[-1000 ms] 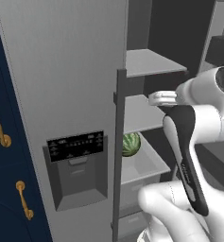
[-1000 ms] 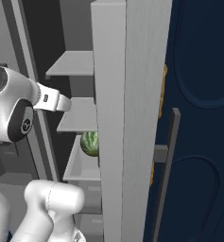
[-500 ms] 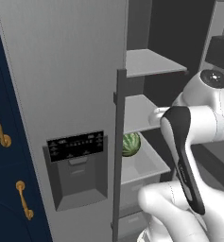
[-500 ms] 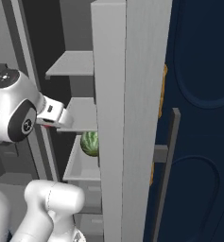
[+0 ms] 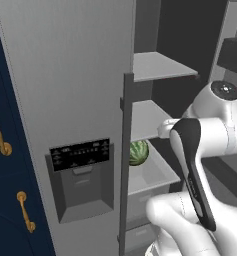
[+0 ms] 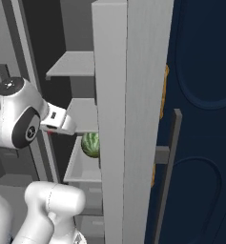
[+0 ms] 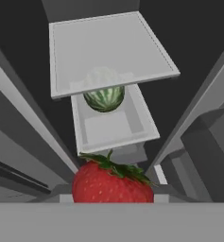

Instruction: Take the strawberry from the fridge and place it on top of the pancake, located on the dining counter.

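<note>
i've got the strawberry (image 7: 112, 182) clamped in the gripper (image 7: 112, 198), out in front of the open fridge (image 5: 65, 100); the watermelon (image 7: 104, 97) sits in a lower shelf bin behind it.

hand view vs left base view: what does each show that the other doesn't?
Hand view alone: a red strawberry with green leaves on top, close against the end effector.

Left base view alone: the grey fridge door with its black-panelled dispenser recess, and the navy cabinet with gold handles.

Shared: the striped green watermelon in the pale drawer, under a grey inner shelf.
</note>
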